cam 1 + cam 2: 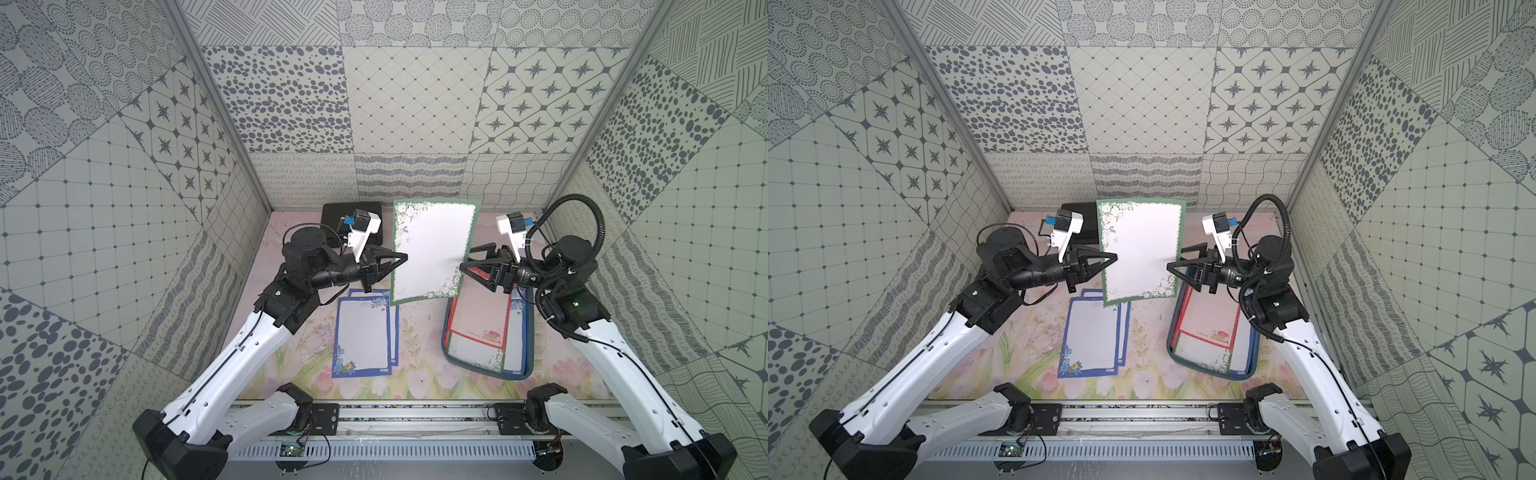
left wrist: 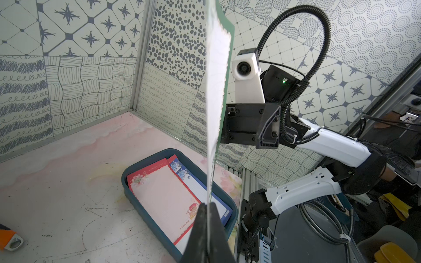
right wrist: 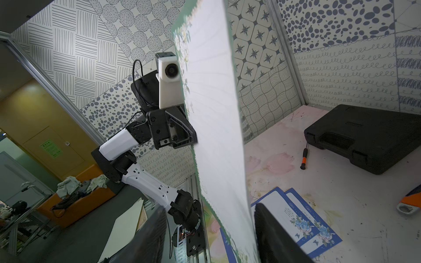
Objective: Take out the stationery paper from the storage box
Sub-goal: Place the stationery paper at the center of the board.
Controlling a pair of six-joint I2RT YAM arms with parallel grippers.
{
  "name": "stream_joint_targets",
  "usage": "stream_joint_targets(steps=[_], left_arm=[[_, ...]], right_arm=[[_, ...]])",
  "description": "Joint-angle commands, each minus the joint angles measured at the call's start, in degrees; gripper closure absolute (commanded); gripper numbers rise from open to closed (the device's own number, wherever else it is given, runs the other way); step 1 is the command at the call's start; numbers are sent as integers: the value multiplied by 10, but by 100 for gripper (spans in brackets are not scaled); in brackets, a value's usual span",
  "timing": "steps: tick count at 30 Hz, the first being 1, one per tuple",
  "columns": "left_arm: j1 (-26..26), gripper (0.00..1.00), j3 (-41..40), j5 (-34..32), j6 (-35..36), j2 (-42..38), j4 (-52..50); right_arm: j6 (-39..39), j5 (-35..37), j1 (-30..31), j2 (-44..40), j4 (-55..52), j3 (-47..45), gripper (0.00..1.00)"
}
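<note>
Floral-printed table (image 1: 419, 353): the storage box (image 2: 145, 216) lies flat on its right-hand part, with a red-bordered sheet (image 1: 482, 316) on top of others inside. The green-bordered stationery sheet (image 1: 432, 249) is out of the box, raised in the air between the two arms. Two blue-bordered sheets (image 1: 363, 336) lie overlapped on the table, left of the box. The left gripper (image 1: 405, 259) has its fingers pinched tight on the raised sheet's left edge. The right gripper (image 1: 464, 264) has its fingers parted, straddling the opposite edge unclamped.
</note>
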Motion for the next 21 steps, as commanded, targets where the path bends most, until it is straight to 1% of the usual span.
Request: stream_joint_targets(steps=[1, 5, 10, 15, 21], left_arm=[[2, 100, 14, 12, 7, 1, -46], [2, 100, 12, -1, 9, -6, -91], [2, 100, -1, -31, 10, -26, -131], [2, 100, -12, -37, 6, -37, -156], [3, 100, -8, -53, 16, -36, -215]], right_arm=[[-11, 13, 9, 4, 13, 10, 36], [-10, 19, 16, 9, 14, 7, 35], [-16, 36, 18, 11, 14, 5, 31], [-19, 50, 21, 8, 11, 5, 29], [-29, 74, 24, 8, 5, -4, 27]])
